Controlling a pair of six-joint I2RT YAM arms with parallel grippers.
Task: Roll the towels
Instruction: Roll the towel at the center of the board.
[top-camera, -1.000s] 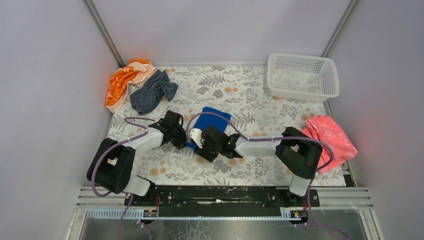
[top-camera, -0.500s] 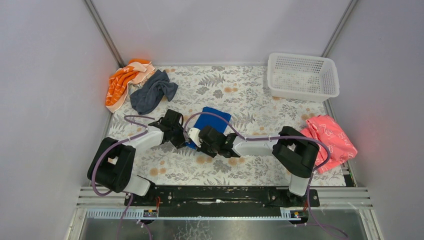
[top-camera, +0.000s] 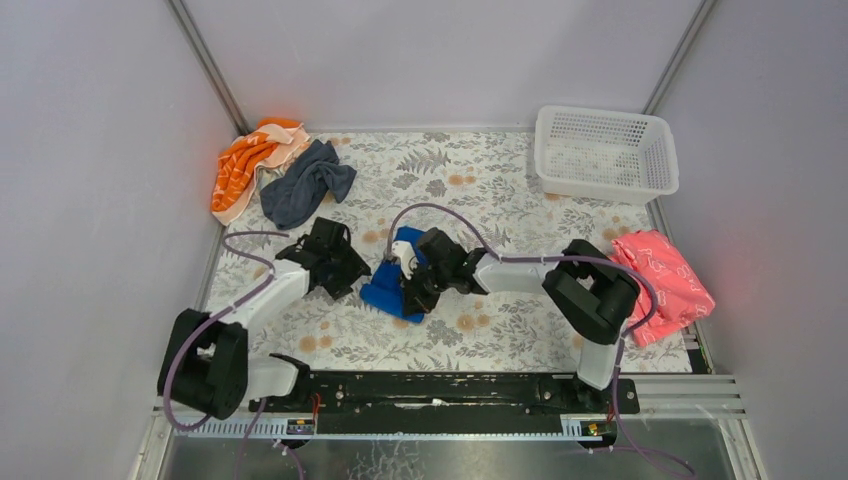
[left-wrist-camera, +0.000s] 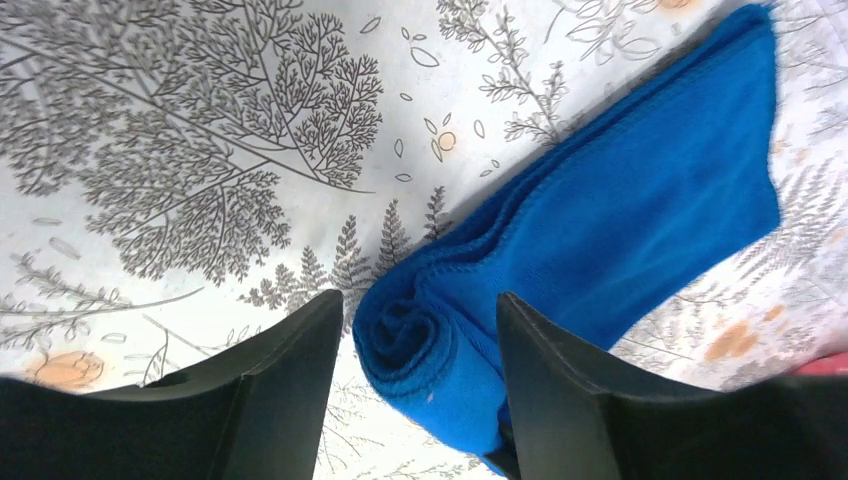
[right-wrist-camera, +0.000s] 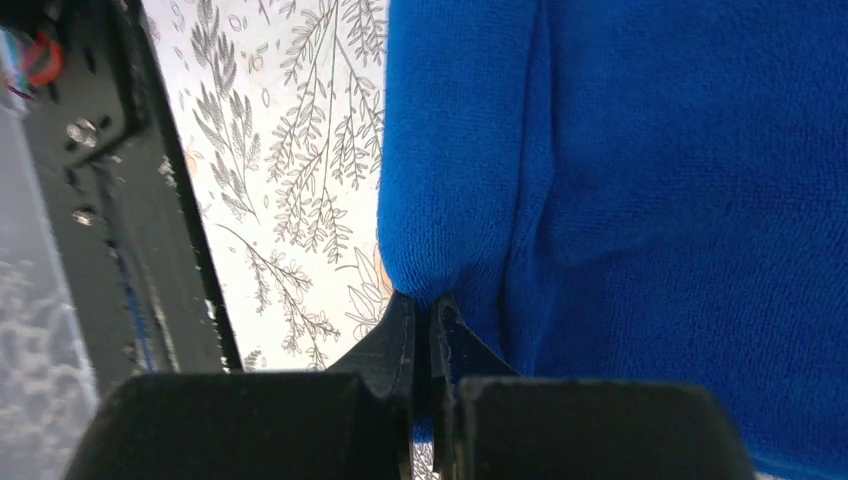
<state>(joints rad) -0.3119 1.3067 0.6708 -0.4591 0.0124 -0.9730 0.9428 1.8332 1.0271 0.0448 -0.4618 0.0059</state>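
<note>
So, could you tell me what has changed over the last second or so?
The right hand closed on the edge of the blue towel, which has bunched up and shifted left and nearer. The left hand opened wider and drew back slightly to the left, its fingers now either side of the rolled end. The grey towel, orange cloth, pink cloth and basket stayed put.

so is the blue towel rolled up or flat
Partly rolled: the left wrist view shows a spiral at one end of the blue towel, while the rest lies flat, unrolled.

Blue towel (top-camera: 385, 290) blocks centre; open lane at far middle between grey towel (top-camera: 303, 187) and basket (top-camera: 600, 183).
</note>
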